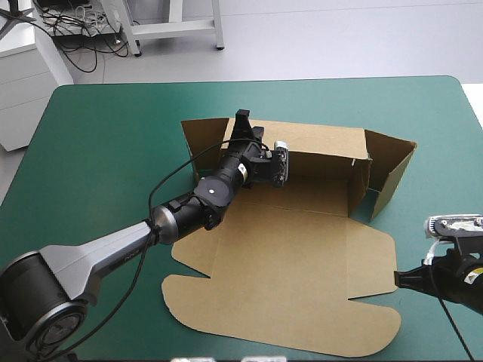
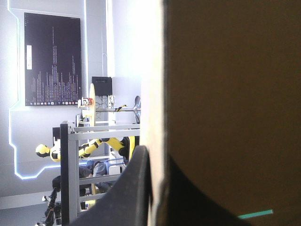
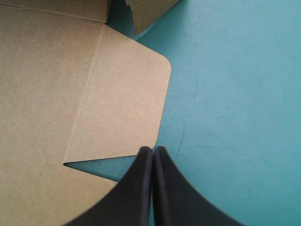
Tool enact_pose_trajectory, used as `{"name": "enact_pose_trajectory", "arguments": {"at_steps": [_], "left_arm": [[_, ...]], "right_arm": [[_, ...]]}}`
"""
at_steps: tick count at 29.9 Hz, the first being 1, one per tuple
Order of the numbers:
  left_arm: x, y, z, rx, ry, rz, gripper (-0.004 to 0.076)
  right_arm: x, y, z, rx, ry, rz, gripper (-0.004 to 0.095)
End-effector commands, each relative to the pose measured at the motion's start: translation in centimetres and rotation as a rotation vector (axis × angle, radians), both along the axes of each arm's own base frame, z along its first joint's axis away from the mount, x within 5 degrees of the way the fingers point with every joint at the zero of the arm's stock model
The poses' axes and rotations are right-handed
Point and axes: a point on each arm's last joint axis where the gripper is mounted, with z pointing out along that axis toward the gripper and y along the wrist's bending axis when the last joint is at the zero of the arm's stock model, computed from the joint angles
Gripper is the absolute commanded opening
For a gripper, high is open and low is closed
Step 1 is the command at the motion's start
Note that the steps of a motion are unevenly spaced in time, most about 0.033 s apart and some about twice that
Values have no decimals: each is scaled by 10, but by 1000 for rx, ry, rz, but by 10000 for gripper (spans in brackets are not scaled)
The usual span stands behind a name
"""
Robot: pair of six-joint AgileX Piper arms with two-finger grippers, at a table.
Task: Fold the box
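Observation:
The brown box (image 1: 287, 256) lies in the middle of the table, its front panels flat. Its back wall (image 1: 324, 154) and its right end flap (image 1: 392, 167) stand raised. My left gripper (image 1: 241, 119) reaches over the base to the back wall's left end, beside the left flap (image 1: 202, 134). In the left wrist view that gripper (image 2: 157, 151) is shut on the wall's upper edge (image 2: 153, 94), with board between its fingers. My right gripper (image 1: 404, 277) is shut and empty, well above the cover just off the box's right side. The rounded side flap (image 3: 122, 99) lies ahead of the right gripper (image 3: 153, 149).
The teal-green cover (image 1: 106, 136) stretches wide to the left of the box and beyond it. The table's right edge (image 1: 472, 105) runs close to my right arm. A strip of cover (image 3: 225, 94) lies ahead of the right gripper.

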Motion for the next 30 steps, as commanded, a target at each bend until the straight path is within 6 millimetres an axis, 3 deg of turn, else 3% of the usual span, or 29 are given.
{"name": "enact_pose_trajectory", "arguments": {"at_steps": [1, 5, 7, 14, 17, 30], "left_arm": [[-6, 9, 15, 1, -83, 33, -10], [-5, 13, 10, 8, -83, 72, -10], [-6, 13, 10, 8, -80, 65, -10], [-6, 13, 10, 7, -78, 61, -10], [-6, 12, 10, 7, -76, 56, -10], [-6, 12, 10, 5, -73, 52, -10]], "right_arm": [[5, 0, 11, 4, -92, -5, -17], [7, 0, 13, 4, -126, -11, -4], [7, 0, 14, 17, -131, -27, 60], [9, 2, 13, 87, -124, -61, 588], [12, 5, 13, 132, -122, -53, 700], [17, 9, 15, 194, -134, -46, 714]]}}
